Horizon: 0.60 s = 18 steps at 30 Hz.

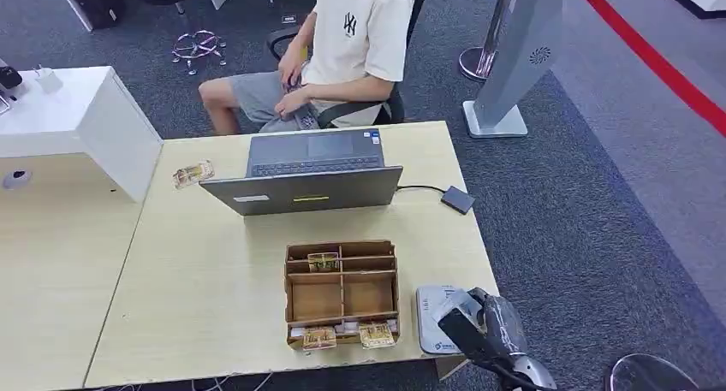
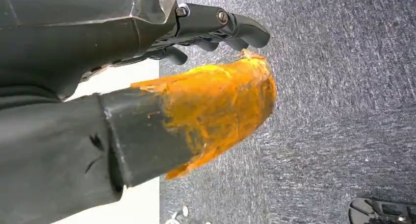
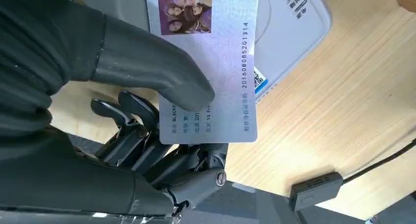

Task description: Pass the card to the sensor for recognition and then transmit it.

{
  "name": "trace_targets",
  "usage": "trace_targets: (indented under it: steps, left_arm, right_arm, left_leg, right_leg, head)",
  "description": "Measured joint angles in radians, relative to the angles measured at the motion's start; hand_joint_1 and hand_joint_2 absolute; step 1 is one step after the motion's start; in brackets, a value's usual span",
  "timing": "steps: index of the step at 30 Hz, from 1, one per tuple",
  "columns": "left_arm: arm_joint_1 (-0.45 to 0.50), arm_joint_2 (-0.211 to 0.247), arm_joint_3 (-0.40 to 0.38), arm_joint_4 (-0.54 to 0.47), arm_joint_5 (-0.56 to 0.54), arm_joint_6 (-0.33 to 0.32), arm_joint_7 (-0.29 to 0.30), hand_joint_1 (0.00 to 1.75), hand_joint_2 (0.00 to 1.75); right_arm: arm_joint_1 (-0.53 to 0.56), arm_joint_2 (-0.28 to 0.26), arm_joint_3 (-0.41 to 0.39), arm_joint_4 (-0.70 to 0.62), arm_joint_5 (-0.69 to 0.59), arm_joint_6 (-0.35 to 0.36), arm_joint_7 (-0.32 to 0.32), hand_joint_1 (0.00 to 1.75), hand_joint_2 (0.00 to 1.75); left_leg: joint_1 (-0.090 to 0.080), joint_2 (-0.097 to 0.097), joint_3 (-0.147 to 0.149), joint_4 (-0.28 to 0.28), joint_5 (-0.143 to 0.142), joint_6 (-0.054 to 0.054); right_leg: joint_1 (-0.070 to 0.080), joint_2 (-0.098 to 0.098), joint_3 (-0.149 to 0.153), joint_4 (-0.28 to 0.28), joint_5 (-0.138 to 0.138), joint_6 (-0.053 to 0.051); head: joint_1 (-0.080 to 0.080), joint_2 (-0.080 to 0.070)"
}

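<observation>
Pinching a glossy white card between thumb and dark fingers, the right hand holds it flat just above the pale grey, rounded-corner sensor, which lies at the wooden table's near right corner, close to both edges. A compartmented cardboard box sits just left of the sensor; a grey laptop stands beyond. The left hand, its thumb coated in orange, hangs over speckled carpet holding nothing, fingers loosely apart.
</observation>
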Motion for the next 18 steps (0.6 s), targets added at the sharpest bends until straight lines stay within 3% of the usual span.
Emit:
trace_targets:
  steps: [9, 18]
  left_arm:
    - [0.0, 0.0, 0.003, 0.0, -0.001, 0.0, 0.0, 0.0, 0.0]
    - [0.0, -0.003, 0.004, 0.0, -0.008, 0.0, 0.0, 0.0, 0.0]
  right_arm:
    - [-0.002, 0.0, 0.005, 0.003, 0.004, -0.013, 0.002, 1.75, 1.75]
    - [0.036, 0.042, -0.01, -0.099, -0.002, -0.224, -0.086, 1.75, 1.75]
  left_leg:
    - [0.0, 0.0, 0.001, 0.0, 0.0, 0.0]
    - [0.0, 0.0, -0.001, 0.0, 0.0, 0.0]
  right_leg:
    - [0.0, 0.0, 0.001, 0.0, 0.0, 0.0]
    - [0.0, 0.0, 0.0, 0.0, 0.0, 0.0]
  head:
    - [0.0, 0.0]
    - [0.0, 0.0]
